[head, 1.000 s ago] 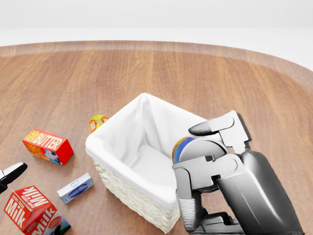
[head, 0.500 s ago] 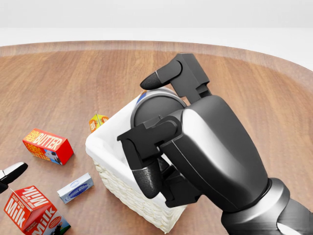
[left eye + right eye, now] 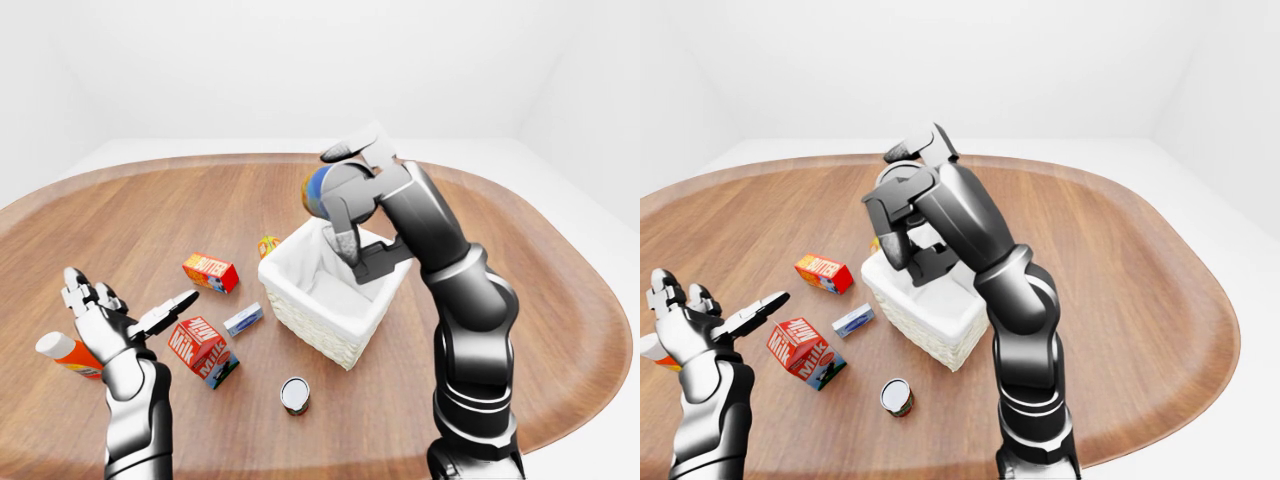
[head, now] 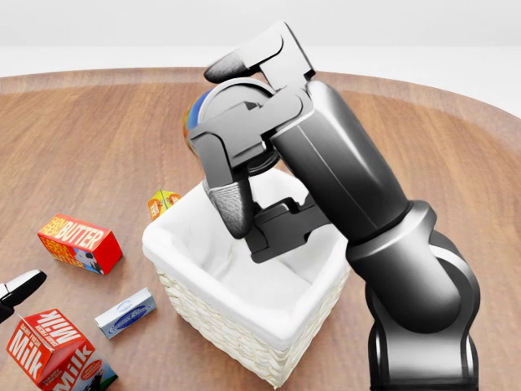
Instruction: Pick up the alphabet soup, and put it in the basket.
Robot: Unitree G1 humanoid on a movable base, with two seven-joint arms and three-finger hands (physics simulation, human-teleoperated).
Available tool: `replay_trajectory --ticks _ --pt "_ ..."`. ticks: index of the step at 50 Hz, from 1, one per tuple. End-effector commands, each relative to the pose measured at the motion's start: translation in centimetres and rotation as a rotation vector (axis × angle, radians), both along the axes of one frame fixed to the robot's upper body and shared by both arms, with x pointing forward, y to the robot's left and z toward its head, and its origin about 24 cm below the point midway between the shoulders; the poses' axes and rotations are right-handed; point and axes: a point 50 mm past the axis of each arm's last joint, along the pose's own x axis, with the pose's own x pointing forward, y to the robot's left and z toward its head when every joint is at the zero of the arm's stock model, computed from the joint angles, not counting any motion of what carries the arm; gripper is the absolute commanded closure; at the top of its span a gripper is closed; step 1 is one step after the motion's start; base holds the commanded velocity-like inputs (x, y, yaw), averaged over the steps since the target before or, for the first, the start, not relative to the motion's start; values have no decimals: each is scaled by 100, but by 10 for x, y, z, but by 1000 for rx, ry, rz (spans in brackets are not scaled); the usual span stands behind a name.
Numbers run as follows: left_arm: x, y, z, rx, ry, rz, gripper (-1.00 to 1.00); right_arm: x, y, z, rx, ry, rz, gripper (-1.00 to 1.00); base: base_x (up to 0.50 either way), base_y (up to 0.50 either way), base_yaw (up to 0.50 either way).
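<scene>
The alphabet soup can, with a blue and orange label, is held in my right hand, whose fingers are shut round it. The hand holds the can on its side in the air above the top left part of the basket. The basket is white wicker with a white cloth lining, and I see nothing in it. In the head view the hand covers most of the can. My left hand is open and empty at the lower left, apart from everything.
Left of the basket lie a red butter box, a milk carton, a small blue-white box and a small yellow-orange box. Another can stands below the basket. A white-orange bottle lies by my left hand.
My right hand has risen with the can from low at the basket's right side to high above it, moving left. The left hand and the camera have not moved.
</scene>
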Motion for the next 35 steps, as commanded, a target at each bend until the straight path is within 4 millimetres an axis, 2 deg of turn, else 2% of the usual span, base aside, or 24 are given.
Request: replay_trajectory --ticks 1,14,15,23,28,32,33,35 --pt "-2 0 6 3 -28 -2 -100 40 -15 -6 168 96 -68 100 0 0 0" --pt "-2 -1 5 3 -27 -4 -100 54 -27 -22 292 184 -89 100 0 0 0" --pt "-3 -1 6 3 -32 -4 -100 58 -28 -34 282 227 -112 100 0 0 0" --pt "-2 -1 4 2 -23 -5 -100 64 -39 -72 306 364 -197 100 0 0 0" --pt "-2 -1 4 5 -18 -3 -100 63 -40 -77 302 369 -225 100 0 0 0" --pt "-1 0 2 3 -12 -4 -100 53 -33 -79 253 355 -206 100 0 0 0" --pt "0 0 2 2 -9 -4 -100 44 -31 -81 249 346 -203 100 0 0 0" --pt "0 0 2 2 -9 -4 -100 44 -30 -81 244 346 -205 100 0 0 0"
